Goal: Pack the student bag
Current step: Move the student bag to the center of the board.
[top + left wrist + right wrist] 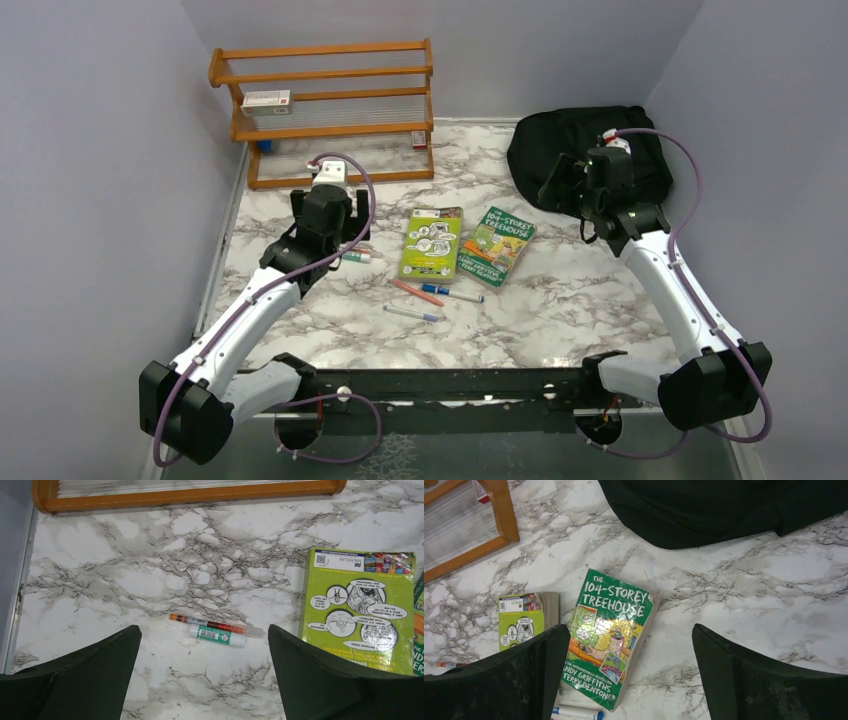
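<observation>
Hands first: the left hand (204,652) is spread wide and holds nothing. It hangs over the marble table (560,300) with an orange pen (207,624) and a white glue stick lying side by side, touching, right below the gap between its fingers. The right hand (630,645) is the same deal, wide apart and empty. It sits above the green Treehouse book (497,245), just in front of the student bag (585,150).

That bag is slumped in the far right corner of the table, a big black lump up against the wall. I honestly can't tell from these views if the zipper is undone, it's all just dark fabric.

Mid-table, the lime-green book (431,243) lies back cover up just left of the Treehouse one, the two nearly touching. Nearer the arms' bases from those books are three loose writing things: a red pen (415,291), a blue-capped marker (450,293) and another thin pen (412,313), all close together but apart from the books.

Far left against the back wall stands a wooden rack (330,110) with a couple of small boxes on its shelves.
</observation>
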